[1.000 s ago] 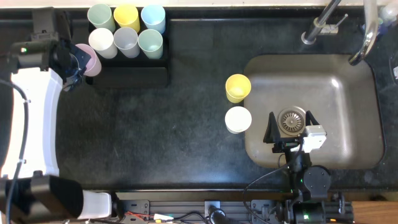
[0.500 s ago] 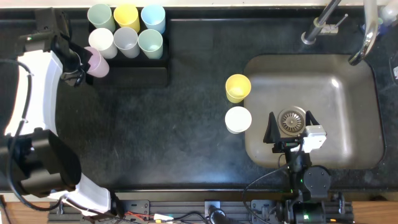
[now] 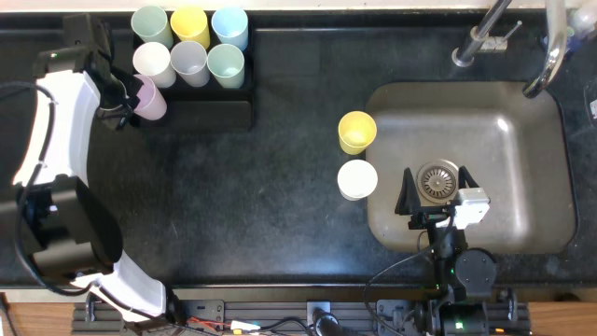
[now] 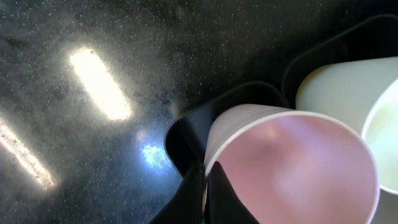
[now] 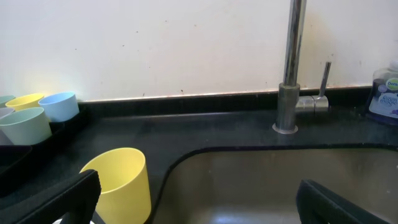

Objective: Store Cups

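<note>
Worktop (image 3: 280, 215): black, speckled.

Cup rack (image 3: 201, 114): black, at 11 o'clock on the worktop. Six cups upright in two rows towards 12 o'clock:
- far row: pale green cup (image 3: 149, 22), racked yellow cup (image 3: 189, 24), blue cup (image 3: 229, 25);
- near row: racked white cup (image 3: 152, 63), grey cup (image 3: 189, 60), mint cup (image 3: 226, 64).

Strip of bare slots along the rack's 6 o'clock side.

Pink cup (image 3: 149, 96) (image 4: 286, 162): tilted, mouth turned towards the wrist camera. Pinched at the rim by the left hand (image 3: 126, 96) (image 4: 205, 186), fingers closed tight, one inside the wall and one outside. Located at the rack's 8 o'clock corner, just at 6 o'clock of the racked white cup (image 4: 348, 81), above a dark rack slot.

Loose yellow cup (image 3: 356, 131) (image 5: 118, 180): upright on the worktop near centre, just at 9 o'clock of the sink rim.

Loose white cup (image 3: 356, 179): upright, just at 6 o'clock of the loose yellow cup, close to it.

Sink (image 3: 522, 140) (image 5: 280, 180): steel basin at 3 o'clock, drain (image 3: 438, 180) near its middle, faucet (image 3: 485, 33) (image 5: 289, 62) at its 12 o'clock.

Right hand (image 3: 437, 191) (image 5: 205, 202): over the basin by the drain, fingers spread wide, holding nothing.

Soap bottle (image 5: 382, 93): beside the faucet.
</note>
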